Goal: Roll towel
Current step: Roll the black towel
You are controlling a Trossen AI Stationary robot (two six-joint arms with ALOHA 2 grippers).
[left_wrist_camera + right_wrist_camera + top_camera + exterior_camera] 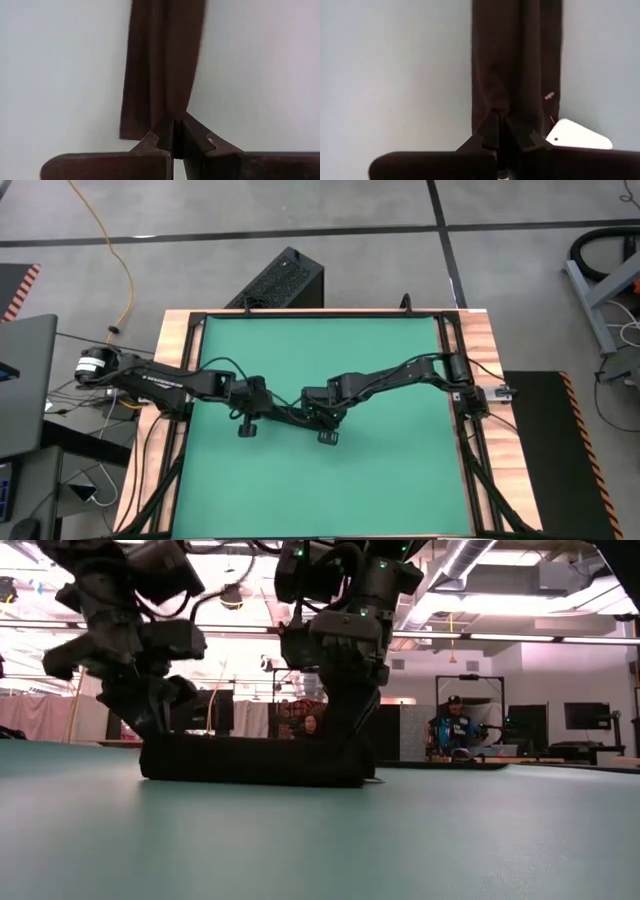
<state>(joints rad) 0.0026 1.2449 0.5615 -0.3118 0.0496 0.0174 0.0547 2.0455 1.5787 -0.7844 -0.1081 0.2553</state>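
From overhead the towel (pixel 285 417) is mostly buried under both arms, only a dark sliver shows between them. Down at table level its ends show below the left gripper (pixel 150 730) and right gripper (pixel 345 740). Wrist cams cut the towel off at the frame edge. The white tag (pixel 577 135) is partly blocked by a finger.

Reached in from opposite table edges, 2 dark arms nearly meeting at mid-table. Left gripper (pixel 262 412) lowered to the surface, wrist bent down, fingers (pixel 161 137) pressed together, pinching one end of the towel (pixel 250 760). Right gripper (pixel 312 418) set just beside it, likewise angled down, fingers (pixel 487 135) nearly touching, clamped on the opposite end. Both wrists held low, forearms stretched almost level.
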